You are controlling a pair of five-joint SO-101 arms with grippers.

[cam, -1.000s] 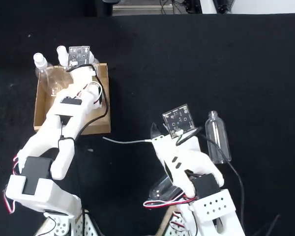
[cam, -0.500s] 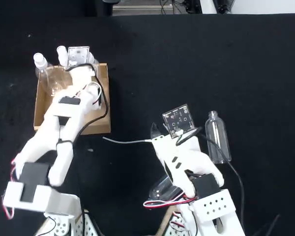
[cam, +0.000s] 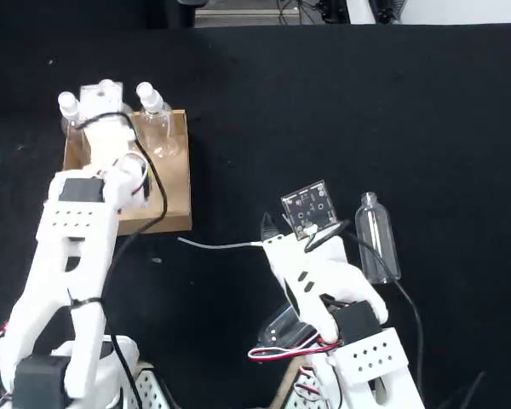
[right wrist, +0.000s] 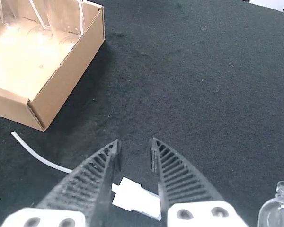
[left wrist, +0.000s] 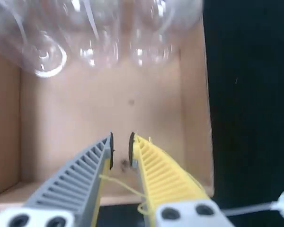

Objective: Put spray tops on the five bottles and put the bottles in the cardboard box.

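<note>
Tabletop (right wrist: 203, 71), spray top (right wrist: 132, 196) under right tool (right wrist: 135, 144)

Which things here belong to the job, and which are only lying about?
Job: box, capped bottles in it, bare bottle, spray top with tube.
Lying about: black cloth, cables behind the table.

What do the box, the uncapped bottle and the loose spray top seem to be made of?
Box: brown cardboard, matte, raw cut edges.
Uncapped bottle: clear plastic probably, glossy, see-through with highlights.
Spray top: white plastic, likely, smooth, opaque.
</note>
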